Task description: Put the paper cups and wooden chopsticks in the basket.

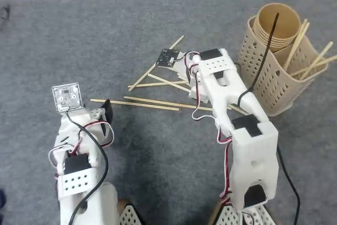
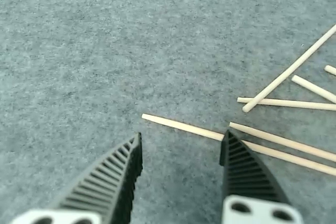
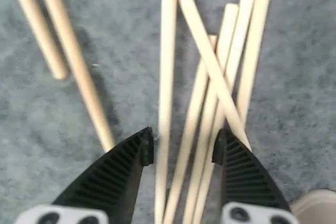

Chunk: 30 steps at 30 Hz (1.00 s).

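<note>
Grey carpet [image 1: 131, 35] holds scattered chopsticks [image 1: 137, 104]; left fingers [image 2: 115, 177] spread apart, right fingers [image 3: 123, 169] straddle several, unclosed.

Cups [image 1: 287, 23] stacked in basket [image 1: 279, 89]; chopsticks [image 1: 137, 104] scattered

The left gripper [image 2: 182, 139] tilts forward, jaws spread wide; the right gripper [image 3: 184, 136], on the outstretched right arm [image 1: 251, 135], points down, jaws parted.

The basket [image 1: 279, 88] stands at the table's [image 1: 63, 40] far right, holding stacked paper cups [image 1: 276, 22] with leaning chopsticks [image 1: 296, 45] beside them. Left of it, mid-table, lie crossed loose chopsticks [image 1: 137, 105]; the right gripper [image 3: 184, 142] straddles several, and the left gripper [image 2: 181, 140] sits by one stick's left end
</note>
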Each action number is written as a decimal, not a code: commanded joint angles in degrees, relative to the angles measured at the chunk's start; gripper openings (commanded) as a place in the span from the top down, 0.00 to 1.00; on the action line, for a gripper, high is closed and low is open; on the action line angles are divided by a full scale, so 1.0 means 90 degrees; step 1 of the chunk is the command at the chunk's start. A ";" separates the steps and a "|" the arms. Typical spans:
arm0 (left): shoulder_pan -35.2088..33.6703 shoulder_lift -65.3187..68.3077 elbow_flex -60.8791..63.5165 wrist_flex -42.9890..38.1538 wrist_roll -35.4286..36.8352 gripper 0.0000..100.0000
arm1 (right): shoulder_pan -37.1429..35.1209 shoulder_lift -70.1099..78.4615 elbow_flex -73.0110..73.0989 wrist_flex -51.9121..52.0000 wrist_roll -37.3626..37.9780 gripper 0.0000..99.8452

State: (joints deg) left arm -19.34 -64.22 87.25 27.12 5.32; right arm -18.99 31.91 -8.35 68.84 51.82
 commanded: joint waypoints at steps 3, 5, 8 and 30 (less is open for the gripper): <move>0.0127 -0.0117 -0.0083 -0.0166 -0.0029 0.78 | -0.0015 0.0112 -0.0137 -0.0024 0.0537 1.00; 0.0127 -0.0117 -0.0083 -0.0166 -0.0029 0.78 | -0.0005 0.0103 -0.0137 0.0015 0.0537 0.97; 0.0127 -0.0117 -0.0083 -0.0166 -0.0029 0.78 | -0.0015 0.0112 -0.0117 0.0151 0.0557 0.97; 0.0137 -0.0117 -0.0083 -0.0176 -0.0029 0.78 | -0.0337 -0.1480 -0.0137 0.0904 0.0410 0.99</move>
State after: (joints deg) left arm -18.64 -64.22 87.25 26.77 5.32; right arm -20.22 27.87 -8.53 74.02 56.22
